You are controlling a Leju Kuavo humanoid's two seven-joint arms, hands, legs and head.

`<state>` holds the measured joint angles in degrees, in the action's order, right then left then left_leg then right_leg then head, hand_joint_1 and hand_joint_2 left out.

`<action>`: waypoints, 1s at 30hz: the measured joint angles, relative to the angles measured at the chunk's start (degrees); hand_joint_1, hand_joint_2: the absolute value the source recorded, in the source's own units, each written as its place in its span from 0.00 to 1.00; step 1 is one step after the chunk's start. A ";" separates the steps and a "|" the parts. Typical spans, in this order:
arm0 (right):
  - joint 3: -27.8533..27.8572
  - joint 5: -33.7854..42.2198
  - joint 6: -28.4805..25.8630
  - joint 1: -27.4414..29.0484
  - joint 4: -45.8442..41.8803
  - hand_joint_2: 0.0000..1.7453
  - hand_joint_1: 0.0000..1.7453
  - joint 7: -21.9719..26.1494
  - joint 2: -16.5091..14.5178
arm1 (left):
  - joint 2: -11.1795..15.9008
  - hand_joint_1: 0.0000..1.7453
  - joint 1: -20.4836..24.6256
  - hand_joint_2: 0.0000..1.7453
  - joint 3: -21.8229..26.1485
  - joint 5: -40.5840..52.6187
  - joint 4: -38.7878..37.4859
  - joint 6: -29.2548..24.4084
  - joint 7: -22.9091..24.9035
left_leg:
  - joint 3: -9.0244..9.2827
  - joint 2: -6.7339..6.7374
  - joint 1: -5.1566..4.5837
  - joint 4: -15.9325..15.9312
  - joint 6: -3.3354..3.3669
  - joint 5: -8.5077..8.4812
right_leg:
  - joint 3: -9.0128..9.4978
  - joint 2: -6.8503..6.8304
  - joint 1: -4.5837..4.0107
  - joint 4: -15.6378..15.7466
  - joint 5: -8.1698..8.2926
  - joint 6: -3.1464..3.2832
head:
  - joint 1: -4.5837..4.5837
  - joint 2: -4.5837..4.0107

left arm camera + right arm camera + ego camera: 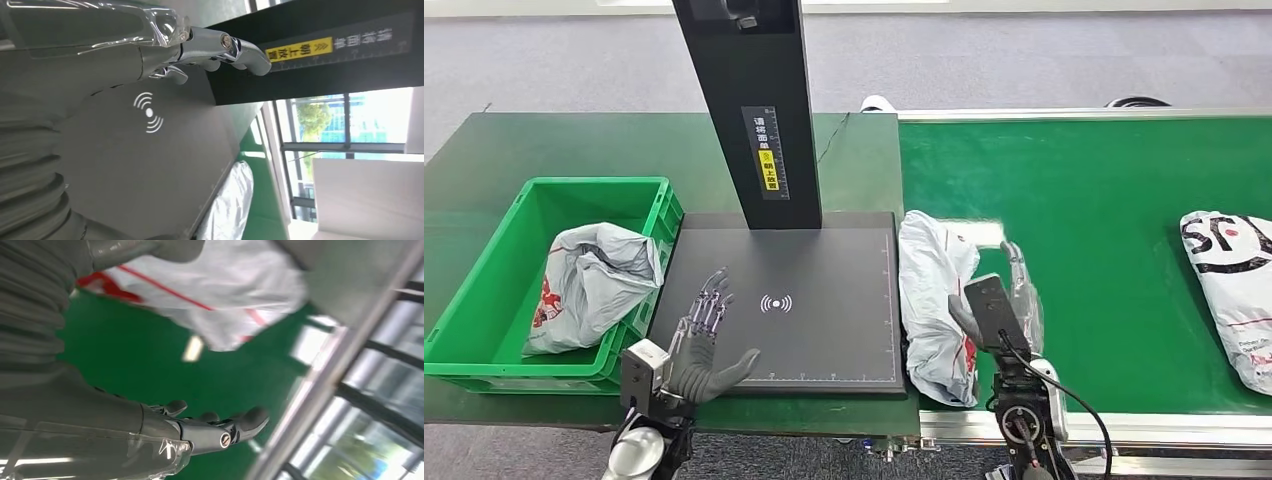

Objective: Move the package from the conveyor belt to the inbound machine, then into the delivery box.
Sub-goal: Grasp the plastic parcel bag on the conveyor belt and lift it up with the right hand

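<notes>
The right hand (1002, 305) flanks a grey package (936, 300) on the conveyor belt (1084, 230), fingers (1016, 262) released, likely poised to grasp. The left hand (704, 345) hovers over the inbound machine (824, 320), fingers spread, empty.

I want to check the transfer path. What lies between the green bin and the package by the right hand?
In the head view, the dark scanner pad lies between the green bin and the package, with the open left hand over its near corner.

Even overhead light, soft glare on the scanner pad (824, 300); wrist views blur up close, with windows (350, 120) blown bright.
</notes>
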<state>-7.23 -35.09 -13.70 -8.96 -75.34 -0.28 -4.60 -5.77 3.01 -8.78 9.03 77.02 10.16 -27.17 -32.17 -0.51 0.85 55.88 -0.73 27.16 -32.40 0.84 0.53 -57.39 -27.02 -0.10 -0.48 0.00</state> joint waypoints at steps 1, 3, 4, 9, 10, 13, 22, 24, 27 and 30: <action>-0.02 -1.31 0.09 0.02 1.23 1.00 0.00 -1.42 0.18 | -0.01 0.00 -0.07 1.00 0.01 0.14 0.01 0.01 0.20 | -0.02 -0.05 0.00 0.00 0.00 0.00 | 0.00 -0.03 0.00 0.00 0.00 0.00 | 0.01 0.00; -0.06 -2.54 0.37 0.06 2.82 1.00 0.00 -2.61 0.45 | -0.01 0.00 -0.14 1.00 0.04 0.26 0.03 0.01 0.33 | -0.04 -0.05 0.00 0.00 0.00 0.00 | -0.03 -0.03 0.00 0.00 -0.01 0.00 | -0.01 0.00; -0.08 -2.78 0.53 0.07 3.26 1.00 0.00 -2.87 0.52 | -0.01 0.00 -0.14 1.00 0.05 0.32 0.04 0.01 0.35 | -0.05 -0.04 0.00 0.00 0.00 0.00 | -0.04 -0.02 0.00 0.00 -0.01 0.00 | -0.01 0.00; -0.11 -3.47 1.05 0.05 4.70 1.00 0.00 -3.37 0.72 | -0.02 0.00 -0.18 1.00 0.18 0.37 0.05 0.01 0.37 | -0.08 -0.05 0.00 0.00 -0.01 0.00 | -0.06 -0.03 0.00 0.00 -0.02 -0.01 | -0.01 0.00; -0.11 -3.52 1.06 0.04 4.87 1.00 0.00 -3.39 0.75 | -0.02 0.00 -0.18 1.00 0.21 0.37 0.05 0.01 0.37 | -0.08 -0.05 0.00 0.00 -0.01 0.00 | -0.06 -0.03 0.00 0.00 -0.02 -0.01 | -0.01 0.00; -0.11 -3.58 1.07 0.03 5.33 1.00 0.00 -3.40 0.81 | -0.02 0.00 -0.19 1.00 0.24 0.38 0.07 0.01 0.37 | -0.08 -0.05 0.00 0.00 -0.01 0.00 | -0.06 -0.03 0.00 0.00 -0.02 -0.01 | -0.01 0.00; -0.20 -11.83 9.78 -0.49 8.47 1.00 0.00 -11.80 1.14 | -0.07 0.00 -0.17 1.00 0.29 0.67 0.33 0.01 1.35 | -0.07 -0.02 0.00 0.00 -0.01 0.00 | -0.06 -0.02 0.00 0.00 -0.02 -0.01 | -0.01 0.00; -0.22 -12.00 10.18 -0.57 8.79 1.00 0.00 -11.83 1.14 | -0.09 0.00 -0.17 1.00 0.29 0.68 0.33 0.01 1.35 | -0.07 -0.02 0.00 0.00 -0.01 0.00 | -0.06 -0.02 0.00 0.00 -0.02 -0.01 | -0.01 0.00; -0.39 -11.89 12.24 -1.51 10.67 1.00 0.00 -11.20 1.14 | -0.17 0.00 -0.16 1.00 0.30 0.78 0.36 -0.02 1.44 | -0.06 0.01 0.00 0.00 -0.01 0.00 | -0.06 0.00 0.00 0.00 -0.02 -0.01 | -0.01 0.00; -1.11 -7.55 21.48 -5.16 16.66 1.00 0.00 -4.43 1.53 | -0.27 0.00 0.14 1.00 0.30 0.86 0.18 0.00 1.52 | 0.09 0.39 0.02 -0.01 -0.03 0.03 | -0.02 0.31 -0.02 0.00 0.02 0.03 | 0.02 0.00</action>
<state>-8.34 -42.63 7.78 -14.12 -58.68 -4.71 -3.07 -6.04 3.15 -8.48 9.88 77.20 10.16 -25.65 -32.08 -0.13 0.87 55.87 -0.76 27.19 -32.42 1.16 0.51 -57.39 -27.00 -0.06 -0.46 0.00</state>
